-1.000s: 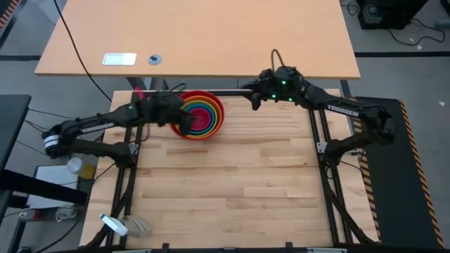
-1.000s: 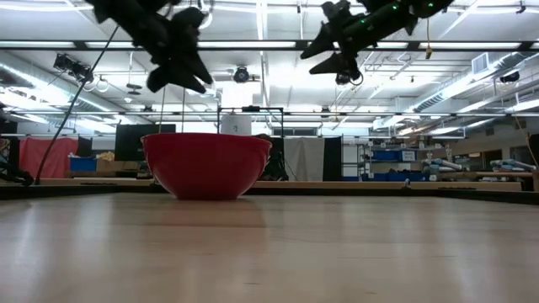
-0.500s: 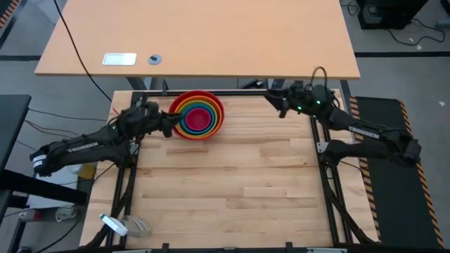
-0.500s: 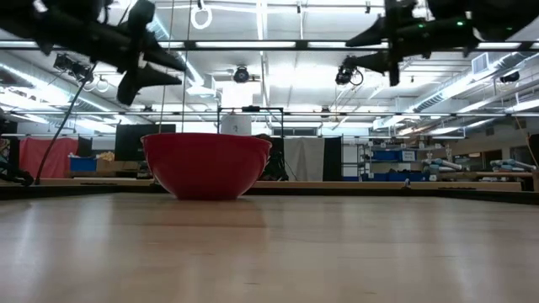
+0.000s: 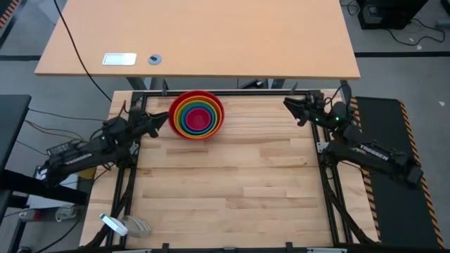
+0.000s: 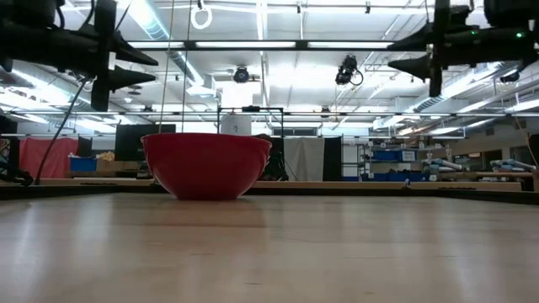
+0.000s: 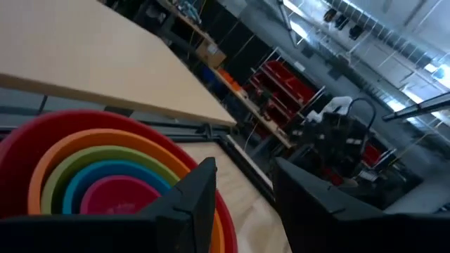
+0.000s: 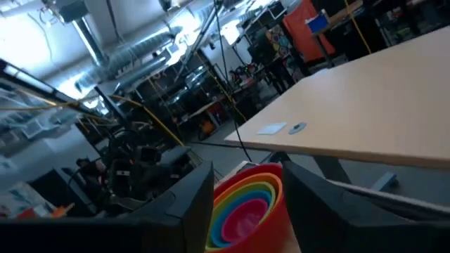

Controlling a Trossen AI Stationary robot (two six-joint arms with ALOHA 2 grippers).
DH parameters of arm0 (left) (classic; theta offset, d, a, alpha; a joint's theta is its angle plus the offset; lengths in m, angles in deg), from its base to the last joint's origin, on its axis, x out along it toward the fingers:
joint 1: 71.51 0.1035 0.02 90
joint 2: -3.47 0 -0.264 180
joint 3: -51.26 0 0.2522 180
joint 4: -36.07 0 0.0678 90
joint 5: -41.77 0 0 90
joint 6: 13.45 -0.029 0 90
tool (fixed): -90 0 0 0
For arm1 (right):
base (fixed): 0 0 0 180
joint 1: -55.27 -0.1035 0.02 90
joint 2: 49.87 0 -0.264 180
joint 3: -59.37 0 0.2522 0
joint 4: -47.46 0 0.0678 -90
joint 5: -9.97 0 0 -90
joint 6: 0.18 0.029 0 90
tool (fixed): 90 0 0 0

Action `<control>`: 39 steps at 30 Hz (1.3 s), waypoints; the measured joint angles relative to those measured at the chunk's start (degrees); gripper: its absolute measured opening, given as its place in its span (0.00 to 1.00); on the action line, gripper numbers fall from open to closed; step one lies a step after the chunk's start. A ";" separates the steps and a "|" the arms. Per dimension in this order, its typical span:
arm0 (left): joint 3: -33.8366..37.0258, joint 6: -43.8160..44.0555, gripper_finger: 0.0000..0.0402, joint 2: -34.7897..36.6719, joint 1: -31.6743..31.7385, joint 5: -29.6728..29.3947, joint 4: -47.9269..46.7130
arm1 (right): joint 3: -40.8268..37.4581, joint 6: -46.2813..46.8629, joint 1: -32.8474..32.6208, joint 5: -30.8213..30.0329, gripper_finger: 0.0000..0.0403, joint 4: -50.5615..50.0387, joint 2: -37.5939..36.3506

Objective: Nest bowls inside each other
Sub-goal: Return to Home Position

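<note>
The table [image 5: 232,183] bears nested bowls [image 5: 197,114]; left tool [image 5: 159,121], right tool [image 5: 292,109] hover level, fingers parted.

— How are the five bowls [image 5: 197,116] arranged?
— Nested upright, mouths up: the red bowl [image 6: 206,164] outermost, then the orange bowl [image 7: 98,137], the yellow-green bowl [image 7: 105,153], the blue bowl [image 7: 105,169], and the magenta-pink bowl [image 7: 118,194] innermost.
— Where is the stack placed?
— At the far edge of the table [image 5: 225,183], left of its middle.

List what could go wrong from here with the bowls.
The open left end effector hangs close beside the round glossy red plastic bowl holding four smaller nested bowls; a swing that way could knock the stack. It sits near the wooden table's far edge, so a shove might push it off. The right end effector is farther off.
</note>
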 joint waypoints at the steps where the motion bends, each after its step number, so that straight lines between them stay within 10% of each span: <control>1: 0.00 -0.03 0.35 0.89 -0.14 -0.05 -0.58 | -0.86 0.46 0.00 -0.07 0.43 0.03 -1.06; 15: 0.31 -3.67 0.35 2.10 -6.96 -5.43 -2.26 | -9.98 6.74 -0.17 0.17 0.35 3.33 -11.58; 22: 8.75 -1.73 0.22 2.21 -8.89 -5.44 10.16 | -15.89 12.03 -0.17 2.46 0.31 7.07 -16.38; 39: 12.20 2.01 0.02 2.18 -10.28 -5.39 7.32 | -16.54 10.86 0.44 4.50 0.24 -5.86 -20.53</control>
